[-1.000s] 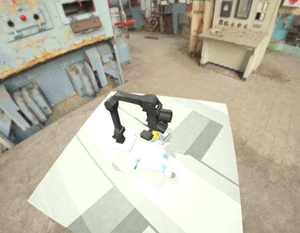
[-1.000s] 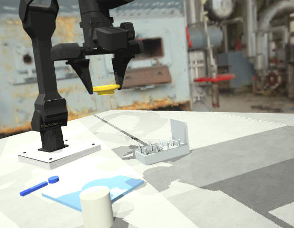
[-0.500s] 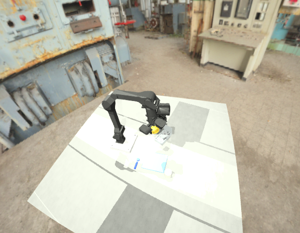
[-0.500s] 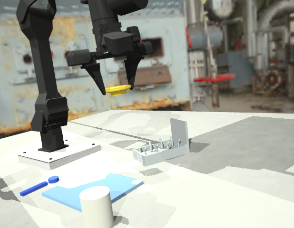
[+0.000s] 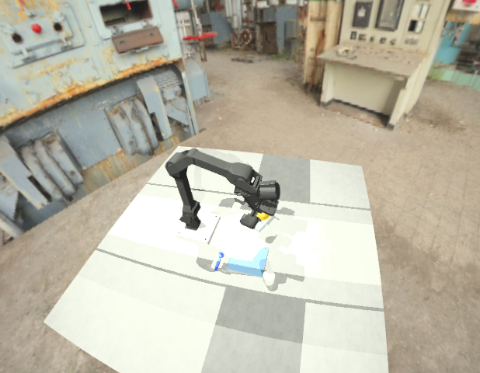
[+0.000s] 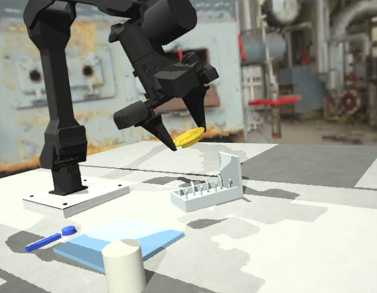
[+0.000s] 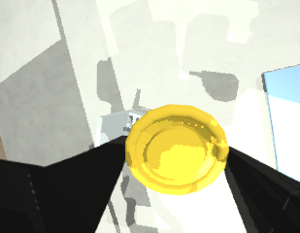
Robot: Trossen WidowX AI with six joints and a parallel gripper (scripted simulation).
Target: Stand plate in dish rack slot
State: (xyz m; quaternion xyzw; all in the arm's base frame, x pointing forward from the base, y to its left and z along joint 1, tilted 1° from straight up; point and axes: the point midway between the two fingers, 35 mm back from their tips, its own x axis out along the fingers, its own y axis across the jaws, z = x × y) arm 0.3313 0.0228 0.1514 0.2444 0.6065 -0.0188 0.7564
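Observation:
The yellow plate [image 5: 262, 215] [image 6: 189, 138] [image 7: 176, 162] is off the table, gripped by opposite edges of its rim. It is tilted in the exterior view, right side higher, with its foot ring underneath. My gripper [image 6: 190, 140] [image 7: 174, 147] is shut on the plate, one fingertip at each side. The pale grey dish rack [image 6: 213, 199] [image 7: 112, 128] stands on the table, lower than the plate and to its right in the exterior view. It has two rows of short upright rails and a tall end panel. The plate and left finger partly hide it in the wrist view.
A light blue mat [image 5: 244, 266] [image 6: 163, 238] [image 7: 290, 116] lies in front of the rack in the exterior view. A cream cylinder [image 5: 268, 277] [image 6: 122, 265] stands at its near edge. A blue brush-like tool [image 5: 218, 261] [image 6: 45, 242] lies beside the mat, towards the arm's white base [image 5: 198, 235] [image 6: 97, 196].

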